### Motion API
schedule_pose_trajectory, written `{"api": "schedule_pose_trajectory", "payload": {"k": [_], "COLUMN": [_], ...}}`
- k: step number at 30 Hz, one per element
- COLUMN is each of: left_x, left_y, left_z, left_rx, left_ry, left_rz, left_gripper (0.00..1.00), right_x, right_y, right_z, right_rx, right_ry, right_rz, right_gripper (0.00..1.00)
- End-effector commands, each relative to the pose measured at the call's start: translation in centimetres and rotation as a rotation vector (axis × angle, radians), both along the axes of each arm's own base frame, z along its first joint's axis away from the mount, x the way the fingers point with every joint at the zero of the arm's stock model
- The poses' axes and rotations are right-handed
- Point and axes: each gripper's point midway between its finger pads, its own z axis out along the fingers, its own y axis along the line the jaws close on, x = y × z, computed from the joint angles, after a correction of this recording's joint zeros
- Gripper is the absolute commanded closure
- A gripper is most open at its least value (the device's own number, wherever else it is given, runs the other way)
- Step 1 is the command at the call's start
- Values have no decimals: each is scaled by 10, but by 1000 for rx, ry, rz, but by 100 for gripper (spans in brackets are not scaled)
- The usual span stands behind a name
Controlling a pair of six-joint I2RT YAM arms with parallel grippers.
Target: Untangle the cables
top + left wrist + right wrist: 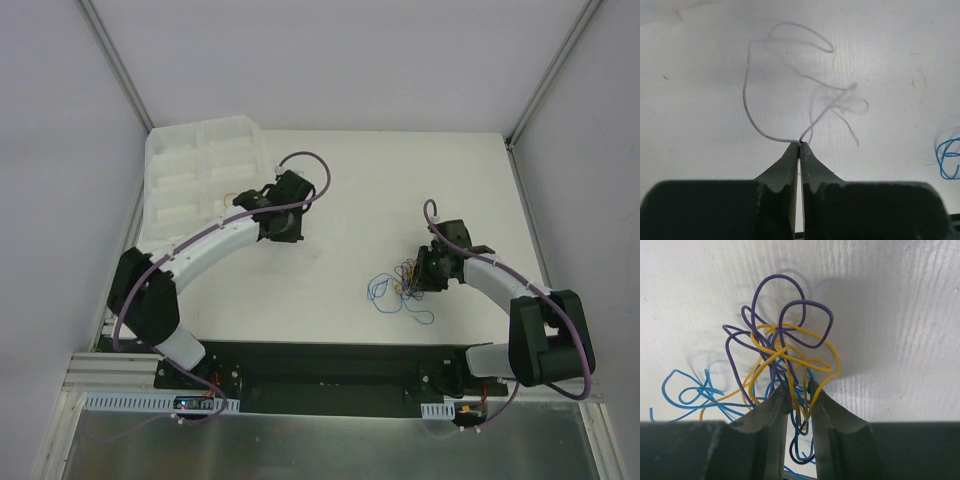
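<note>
Left wrist view showed my left gripper (pixel 800 145) pinched fully shut on a thin white wire (pixel 746 90), which curled away over the table (pixel 690 150) in loose loops. My right gripper (pixel 799 386) stood partly closed, with yellow and purple strands of the cables (pixel 785 350) caught between its jaws. Their blue loops trailed off to one side. From above, the cables lay on the table just beside the right gripper, well apart from my left, which hovered near the white tray (pixel 165 150). I judged the main risk lay on the right. Several strands sat in the jaws at once, so a pull could tighten the tangle or drag all the cables along rather than free one. The white wire was held only at the fingertips and might slip out.
</note>
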Motion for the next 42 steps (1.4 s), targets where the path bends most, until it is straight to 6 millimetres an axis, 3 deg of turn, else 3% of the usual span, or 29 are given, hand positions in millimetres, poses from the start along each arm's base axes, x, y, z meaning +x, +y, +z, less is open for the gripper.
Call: {"api": "schedule_pose_trajectory", "payload": {"k": [1, 10, 15, 20, 23, 28, 31, 33, 38, 42], "left_x": [17, 59, 80, 99, 100, 62, 27, 8, -49, -95], "left_y": [38, 119, 148, 156, 128, 81, 47, 37, 27, 40], "left_z": [56, 130, 160, 193, 191, 132, 114, 107, 92, 83], "left_rx": [35, -95, -129, -168, -280, -367, -324, -301, -300, -358], "left_ry": [-180, -297, -362, -430, -370, -149, -102, -103, -71, -70], "left_rz": [80, 399, 490, 518, 431, 343, 215, 174, 112, 162], "left_gripper": [100, 100, 100, 100, 100, 100, 100, 100, 100, 100], "right_x": [-9, -9, -9, -10, -9, -9, -9, -8, -8, -9], "right_y": [-3, -1, -1, -1, -1, -1, -1, -1, 0, 0], "right_z": [-8, -9, -9, -9, -8, -9, -9, -9, -8, -9], "right_rx": [-8, -2, -1, -1, 0, 1, -1, -2, 2, 3], "right_ry": [45, 54, 57, 57, 54, 55, 57, 58, 54, 56], "right_rz": [15, 18, 20, 20, 22, 22, 20, 18, 19, 22], "right_gripper": [73, 73, 74, 73, 73, 73, 73, 74, 73, 73]}}
